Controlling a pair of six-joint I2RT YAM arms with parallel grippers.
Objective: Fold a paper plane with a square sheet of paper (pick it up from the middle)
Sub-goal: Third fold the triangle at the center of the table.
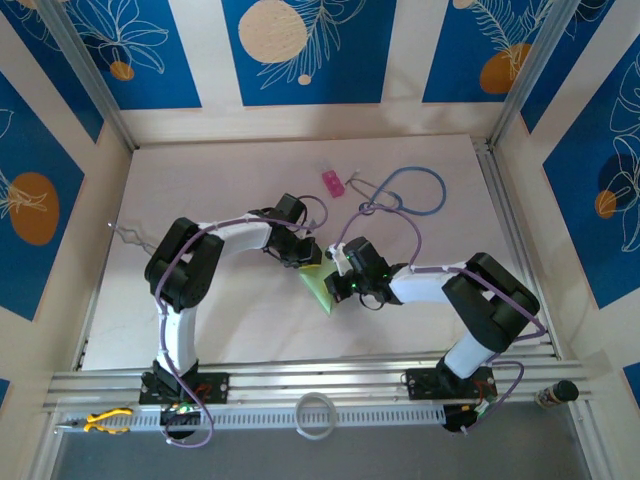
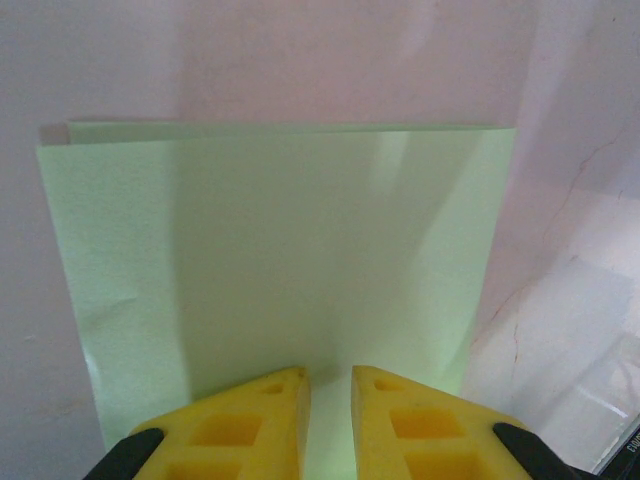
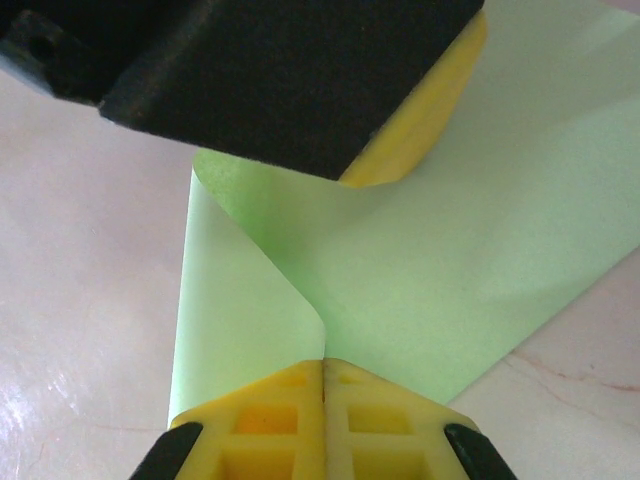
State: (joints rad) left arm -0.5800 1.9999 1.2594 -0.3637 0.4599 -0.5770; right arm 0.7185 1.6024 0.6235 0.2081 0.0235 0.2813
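Observation:
The square sheet of paper (image 1: 320,290) is light green and lies partly folded on the table between both grippers. In the left wrist view the sheet (image 2: 280,250) shows a doubled far edge. My left gripper (image 2: 330,385) sits low over its near edge, jaws a narrow gap apart with nothing between them. My right gripper (image 3: 323,372) is shut on a lifted flap of the sheet (image 3: 450,280), which curls up into its jaws. One left finger (image 3: 410,150) rests on the paper just beyond. From above, the left gripper (image 1: 310,256) and right gripper (image 1: 338,282) nearly meet. A paper plane is out of view.
A small pink block (image 1: 332,182) and a blue looped stethoscope (image 1: 415,190) lie at the back of the pale table (image 1: 220,180). A white ring (image 1: 317,413) and yellow pliers (image 1: 105,421) sit on the front rail. Walls enclose the table.

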